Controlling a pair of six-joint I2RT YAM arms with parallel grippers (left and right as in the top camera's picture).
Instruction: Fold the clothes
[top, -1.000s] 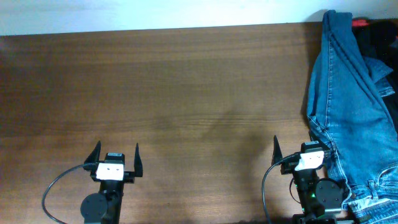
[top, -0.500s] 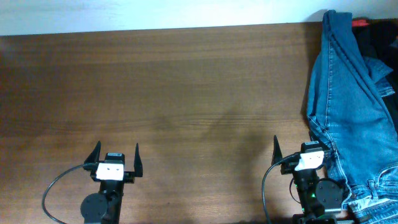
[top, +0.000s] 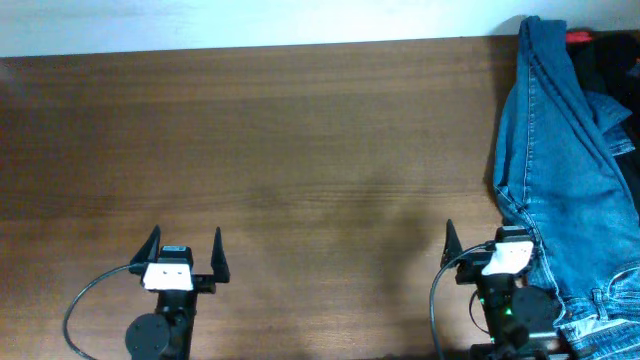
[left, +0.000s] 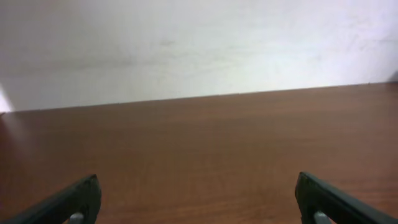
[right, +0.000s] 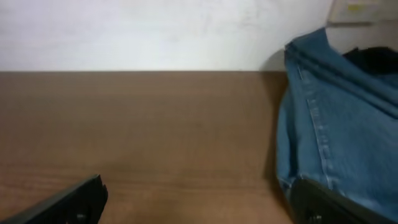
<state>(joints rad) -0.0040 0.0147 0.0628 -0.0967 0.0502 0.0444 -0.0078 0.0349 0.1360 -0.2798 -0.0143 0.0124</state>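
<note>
The overhead view is evenly and softly lit. The table (top: 300, 130) carries a faint sheen and a dim, smudged shadow near its middle. In the left wrist view the wall (left: 199, 43) is pale and washed out, brightest at its left edge. Both wrist views are soft, with the jaws dark and blurred in the bottom corners. The jeans (right: 336, 137) cast a narrow shadow along their left side.

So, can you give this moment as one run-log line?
stage: no grasp yet | left gripper: open, empty | right gripper: open, empty, beside jeans | jeans: unfolded heap at right edge of table
</note>
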